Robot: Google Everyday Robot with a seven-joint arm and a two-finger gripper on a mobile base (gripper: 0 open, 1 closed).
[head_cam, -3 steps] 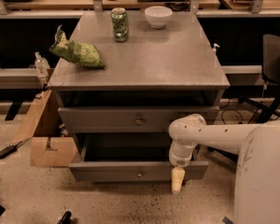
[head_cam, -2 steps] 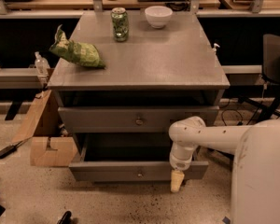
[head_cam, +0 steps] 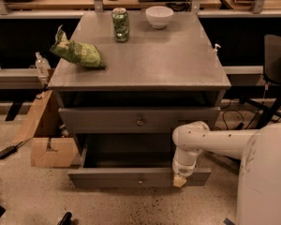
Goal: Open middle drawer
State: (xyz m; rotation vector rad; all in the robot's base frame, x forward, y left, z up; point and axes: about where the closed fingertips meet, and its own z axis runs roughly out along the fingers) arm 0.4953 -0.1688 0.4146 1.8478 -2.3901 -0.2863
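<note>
Grey cabinet (head_cam: 145, 64). On top: green can (head_cam: 120, 24), white bowl (head_cam: 159, 16), green bag (head_cam: 78, 53).
Middle drawer (head_cam: 107, 177): pulled out, below the upper drawer (head_cam: 98, 120); knob (head_cam: 140, 179) at the centre of its front.
Gripper (head_cam: 179, 181): points down at the right part of the middle drawer's front; cannot tell whether wide or narrow.
Cardboard box (head_cam: 47, 144): on the floor, left of the cabinet.

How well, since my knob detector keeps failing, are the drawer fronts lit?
Camera view: dim, warm light; the middle drawer front sits in shadow, its knob faintly glinting; the cavity behind it is near black; the pale gripper, at that front's right end, stands out.
</note>
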